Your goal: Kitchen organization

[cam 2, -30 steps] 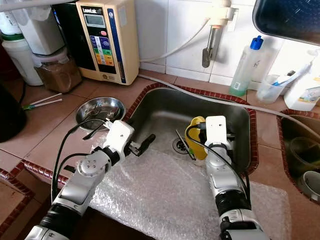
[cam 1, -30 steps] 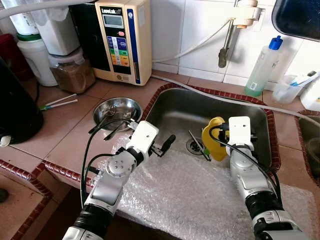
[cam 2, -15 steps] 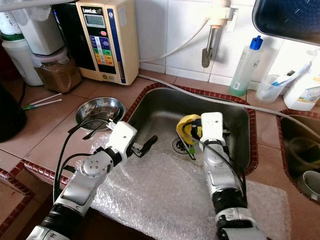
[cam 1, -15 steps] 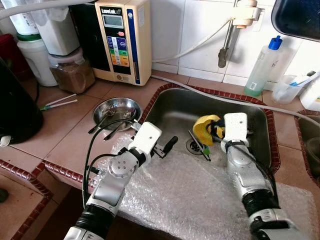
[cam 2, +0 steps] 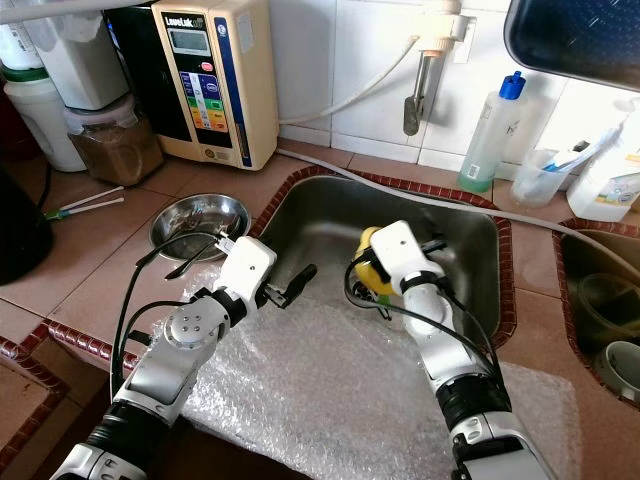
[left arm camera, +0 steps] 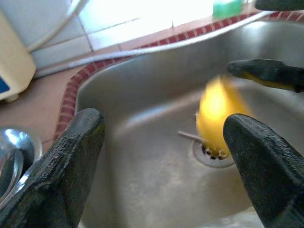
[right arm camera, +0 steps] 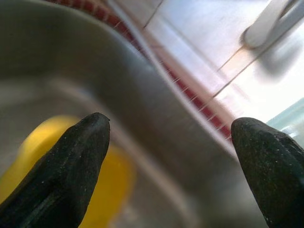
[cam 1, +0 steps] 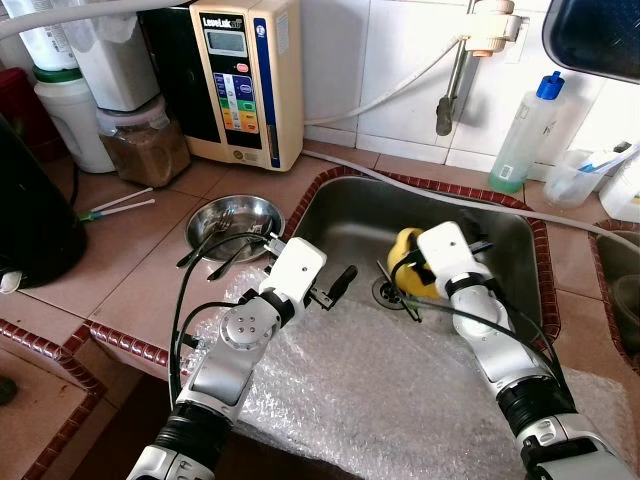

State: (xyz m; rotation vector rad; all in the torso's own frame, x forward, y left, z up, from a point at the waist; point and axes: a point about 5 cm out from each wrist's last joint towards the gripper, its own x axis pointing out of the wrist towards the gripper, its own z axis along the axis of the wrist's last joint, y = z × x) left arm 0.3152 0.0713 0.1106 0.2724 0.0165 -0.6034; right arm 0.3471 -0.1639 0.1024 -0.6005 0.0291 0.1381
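Right gripper (right arm camera: pixel 166 156) spread wide above yellow cup (cam 1: pixel 408 262) in sink (cam 1: pixel 345 215); left gripper (left arm camera: pixel 161 156) released; dispenser (cam 1: pixel 243 75) reads "LeveLuk".

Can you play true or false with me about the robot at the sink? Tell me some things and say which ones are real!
1. A yellow thing is down in the sink. True.
2. The left gripper has its jaws shut tight. False: they stand wide apart.
3. A shiny metal bowl sits on the counter beside the sink. True.
4. The bottle with the blue cap lies inside the sink. False: it stands upright on the counter behind it.
5. Bubble wrap is spread across the counter's front edge under the arms. True.
6. The right gripper is up at the tap. False: it is down in the sink by the yellow thing.
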